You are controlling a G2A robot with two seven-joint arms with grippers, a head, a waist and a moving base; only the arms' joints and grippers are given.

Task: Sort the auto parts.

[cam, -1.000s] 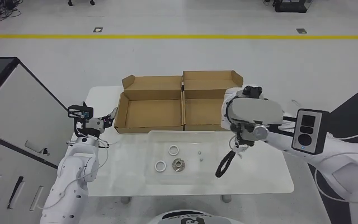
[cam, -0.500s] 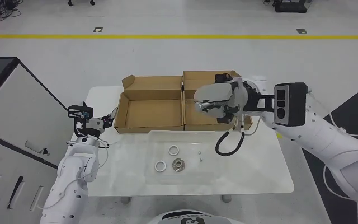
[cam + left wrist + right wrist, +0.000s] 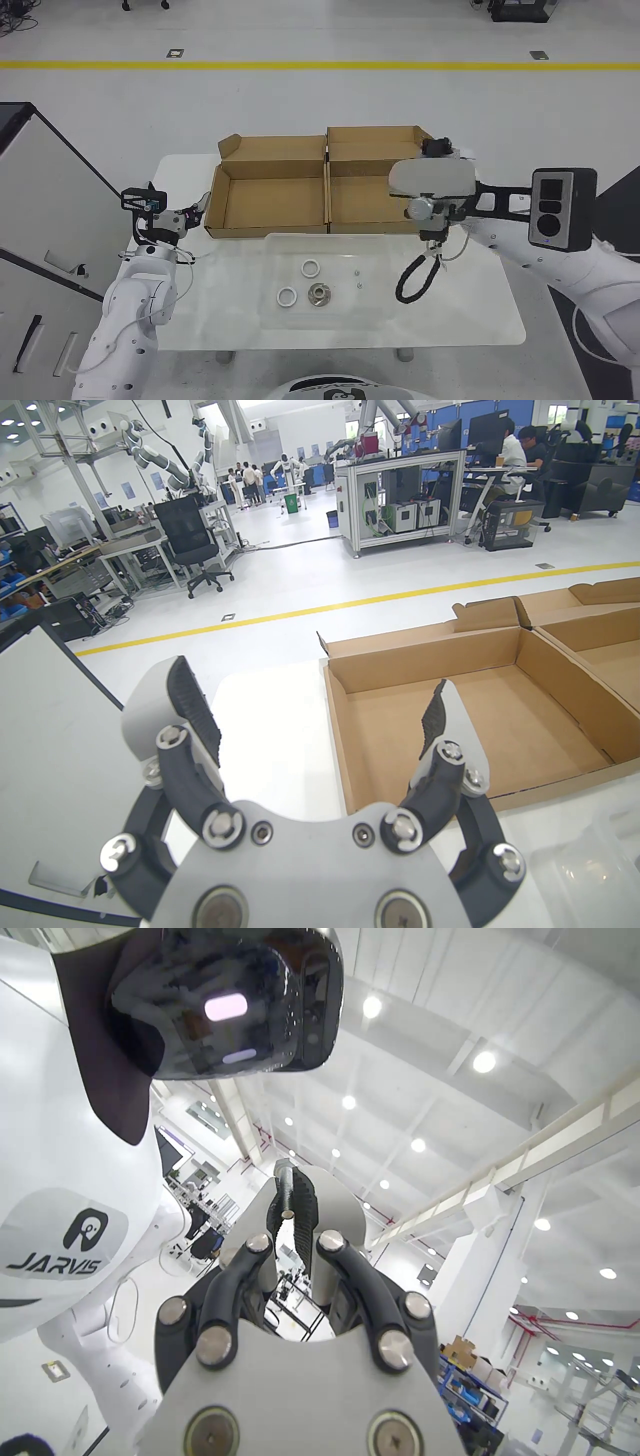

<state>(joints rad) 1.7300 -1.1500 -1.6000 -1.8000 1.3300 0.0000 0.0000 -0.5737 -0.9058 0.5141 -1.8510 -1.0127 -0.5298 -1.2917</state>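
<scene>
My right gripper [image 3: 289, 1178] is shut on a small threaded bolt [image 3: 285, 1195], and its fingers point up at the ceiling. In the top view the right arm's wrist [image 3: 430, 182] hangs over the right part of the right cardboard box [image 3: 362, 200]. A clear tray [image 3: 330, 240] in front of the boxes holds two white rings [image 3: 311, 268] [image 3: 287, 297], a metal hub [image 3: 319, 293] and two tiny bolts [image 3: 357, 270]. My left gripper [image 3: 307, 675] [image 3: 190, 212] is open with nothing in it, just off the left side of the left cardboard box [image 3: 475, 710].
A black cable loop [image 3: 410, 285] dangles from the right arm over the tray's right end. Both boxes [image 3: 268, 195] stand open side by side at the table's back. Bare tabletop [image 3: 480, 310] lies to the right of the tray.
The right arm swung from beside the tray to over the right box, then drew back a little to the right. The left arm has not moved.
</scene>
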